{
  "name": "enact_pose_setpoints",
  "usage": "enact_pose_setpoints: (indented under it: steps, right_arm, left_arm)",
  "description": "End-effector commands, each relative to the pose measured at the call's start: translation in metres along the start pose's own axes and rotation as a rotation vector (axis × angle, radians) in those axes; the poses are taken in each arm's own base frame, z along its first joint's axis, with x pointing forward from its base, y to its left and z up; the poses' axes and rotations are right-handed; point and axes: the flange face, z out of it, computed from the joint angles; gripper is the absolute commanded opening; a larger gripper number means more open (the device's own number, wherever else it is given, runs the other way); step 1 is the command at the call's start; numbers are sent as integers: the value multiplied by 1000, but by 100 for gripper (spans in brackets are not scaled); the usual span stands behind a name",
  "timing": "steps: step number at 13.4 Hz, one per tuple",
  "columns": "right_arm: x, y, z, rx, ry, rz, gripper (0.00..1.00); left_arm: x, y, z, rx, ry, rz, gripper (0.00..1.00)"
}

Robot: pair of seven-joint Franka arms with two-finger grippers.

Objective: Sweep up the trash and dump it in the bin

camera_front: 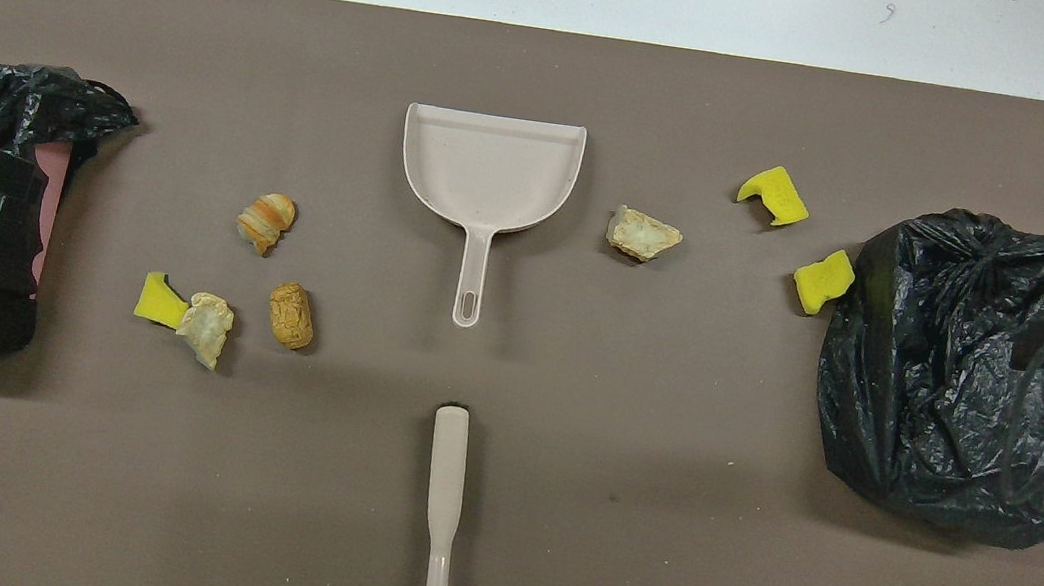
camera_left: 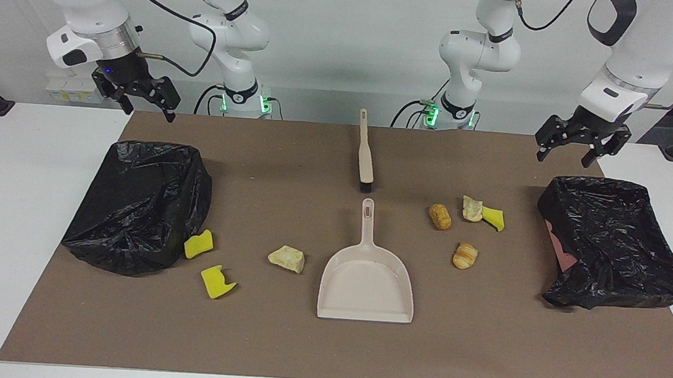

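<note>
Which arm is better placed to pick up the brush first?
Neither clearly. The brush lies midway between the arms. The left end effector and right end effector both hang open over their bins, equally distant.

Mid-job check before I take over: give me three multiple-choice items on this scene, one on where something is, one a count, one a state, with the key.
1. The brush lies:
A. in the dustpan
B. nearer to the robots than the dustpan, in line with its handle
C. on a bin

2. Scraps of trash on the mat:
A. four
B. seven
C. ten

3. The left tool is:
A. open, over a black-bagged bin, holding nothing
B. shut on the brush
C. resting in the dustpan

Key: B, the brush's bristles point at the dustpan handle; B, four lie toward the left arm's end, three toward the right arm's; A, its fingers are spread in the air.
</note>
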Motion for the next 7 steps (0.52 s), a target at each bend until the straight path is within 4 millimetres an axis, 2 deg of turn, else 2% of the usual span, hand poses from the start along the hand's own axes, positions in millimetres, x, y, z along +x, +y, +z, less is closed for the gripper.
enact_pose_setpoints:
  steps: [1, 7]
  right_arm:
    - [-10, 3, -3, 17, -5, 9, 100]
    - [-9, 1, -3, 17, -5, 4, 100]
  left_arm:
    - [-1, 0, -1, 13, -9, 14, 100]
    - [-1, 0, -2, 13, -3, 12, 100]
